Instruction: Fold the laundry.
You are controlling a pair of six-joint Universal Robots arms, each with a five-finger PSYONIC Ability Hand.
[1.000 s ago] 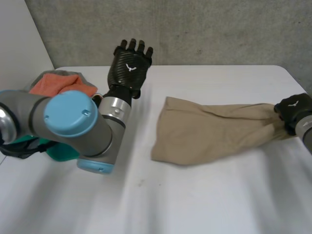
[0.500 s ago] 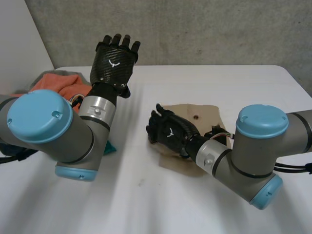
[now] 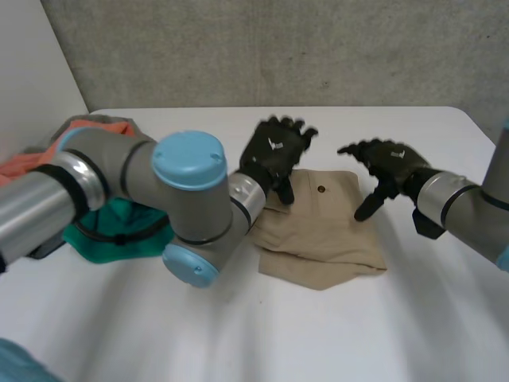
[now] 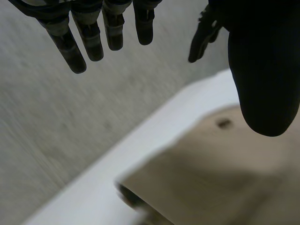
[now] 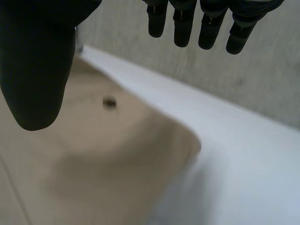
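Observation:
A tan garment lies folded on the white table, with a small dark button near its far edge. My left hand hovers open above the garment's far left corner and holds nothing. My right hand hangs open just past the garment's far right corner, also empty. In the left wrist view the straight fingers and thumb stand apart above the tan garment. The right wrist view shows spread fingers over the tan garment and its button.
A heap of laundry sits at the table's left side: an orange cloth on top and a green cloth below it. My left arm reaches across in front of that heap. A grey wall stands behind the table's far edge.
The garment went from spread out to folded in half. My right hand came in from the far right and let go of it. My left hand swung from the far left over the garment.

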